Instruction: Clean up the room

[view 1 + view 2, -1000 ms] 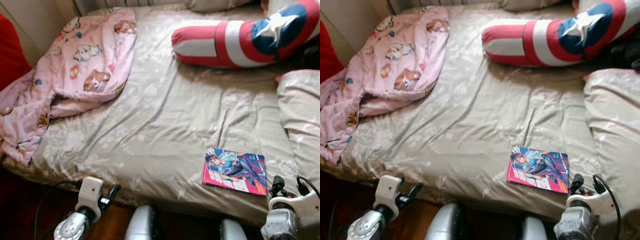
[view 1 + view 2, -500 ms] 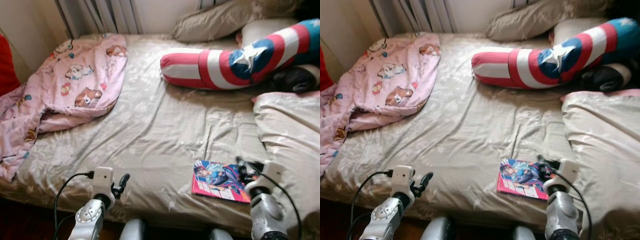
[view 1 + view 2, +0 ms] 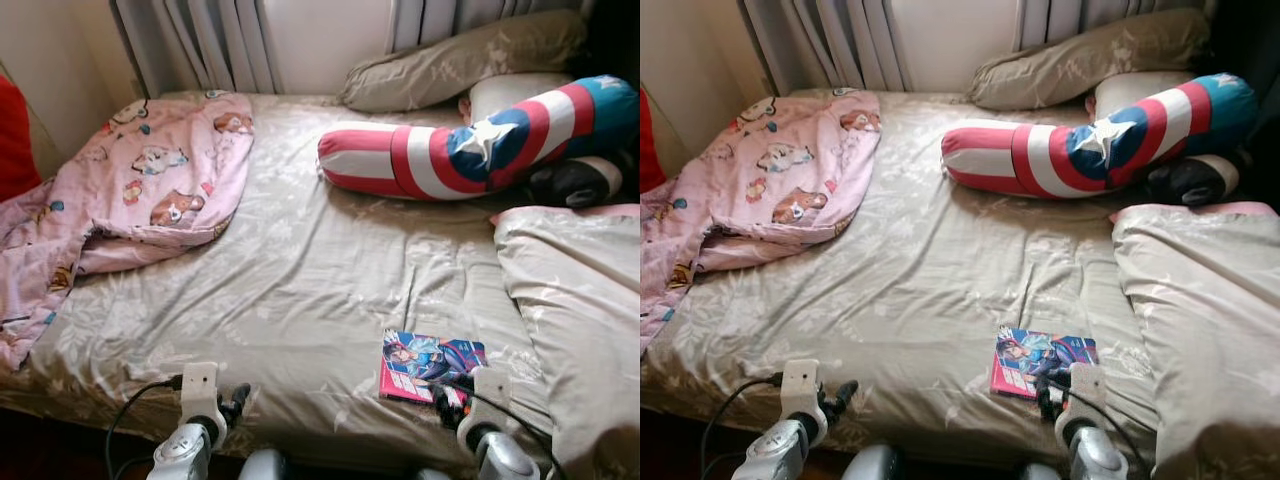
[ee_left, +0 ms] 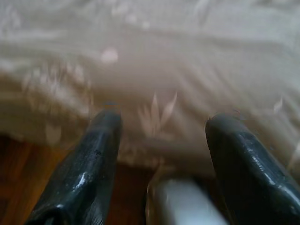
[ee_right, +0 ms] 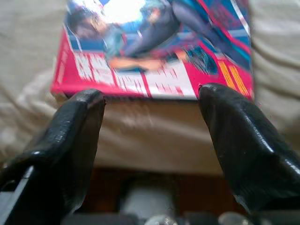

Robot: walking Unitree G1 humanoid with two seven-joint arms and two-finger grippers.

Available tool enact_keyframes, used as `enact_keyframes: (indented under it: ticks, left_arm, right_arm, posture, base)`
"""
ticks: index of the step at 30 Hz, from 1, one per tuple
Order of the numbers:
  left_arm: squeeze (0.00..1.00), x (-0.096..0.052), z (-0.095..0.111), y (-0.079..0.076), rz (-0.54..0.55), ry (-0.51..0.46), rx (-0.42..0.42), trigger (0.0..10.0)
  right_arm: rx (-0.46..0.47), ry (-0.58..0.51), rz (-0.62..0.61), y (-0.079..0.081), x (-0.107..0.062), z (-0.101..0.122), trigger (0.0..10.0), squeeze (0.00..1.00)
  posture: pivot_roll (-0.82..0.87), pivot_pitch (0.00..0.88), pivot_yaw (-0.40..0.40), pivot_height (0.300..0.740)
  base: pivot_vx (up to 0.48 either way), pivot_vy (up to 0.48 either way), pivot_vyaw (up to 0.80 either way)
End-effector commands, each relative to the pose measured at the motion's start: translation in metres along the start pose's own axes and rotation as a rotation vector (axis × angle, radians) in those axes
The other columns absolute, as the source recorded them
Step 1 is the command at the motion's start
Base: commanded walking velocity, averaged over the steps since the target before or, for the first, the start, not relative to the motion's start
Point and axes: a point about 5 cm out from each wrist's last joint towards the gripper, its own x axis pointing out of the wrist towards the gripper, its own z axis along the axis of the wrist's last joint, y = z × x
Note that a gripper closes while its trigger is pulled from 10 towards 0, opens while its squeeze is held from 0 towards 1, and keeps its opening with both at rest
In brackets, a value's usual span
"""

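A comic book (image 3: 428,362) with a pink and blue cover lies flat on the beige bed sheet (image 3: 300,280), near the bed's front edge on the right. My right gripper (image 3: 447,401) is open just off the book's near edge, low at the front of the bed. In the right wrist view the book (image 5: 154,47) sits just beyond the two spread fingertips (image 5: 86,105), and nothing is between them. My left gripper (image 3: 237,401) is open at the bed's front edge on the left, facing the sheet (image 4: 154,70) where it hangs over the side.
A crumpled pink cartoon blanket (image 3: 130,190) covers the bed's far left. A red, white and blue bolster (image 3: 450,150) and pillows (image 3: 460,60) lie at the back right. A folded beige duvet (image 3: 570,300) is on the right. Wooden floor (image 4: 28,187) lies below the bed edge.
The camera has tilted up, so more of the bed's far end shows. My right gripper has come from the book's right side to its near edge. The left gripper sits lower.
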Motion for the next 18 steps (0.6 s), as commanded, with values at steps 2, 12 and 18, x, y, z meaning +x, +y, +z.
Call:
enact_keyframes:
  ticks: [2,12,18]
  left_arm:
    - [0.00,0.001,-0.002,0.002,0.010,0.039,0.026,10.0]
    - [0.00,-0.006,-0.024,0.007,0.073,0.137,-0.049,10.0]
    - [0.00,-0.012,-0.041,0.007,0.088,0.190,-0.047,10.0]
  right_arm:
    - [0.014,0.023,-0.011,0.000,0.000,-0.003,10.0,0.00]
    - [0.053,0.101,-0.071,-0.005,-0.007,-0.024,10.0,0.00]
    - [0.071,0.187,-0.084,-0.012,-0.018,-0.048,10.0,0.00]
  posture:
    - [0.01,0.000,0.040,0.714]
    - [0.00,0.000,0.045,0.740]
    - [0.00,0.000,0.038,0.740]
  base:
    - [0.000,0.000,0.00]
    - [0.000,0.000,0.00]
    - [0.000,0.000,0.00]
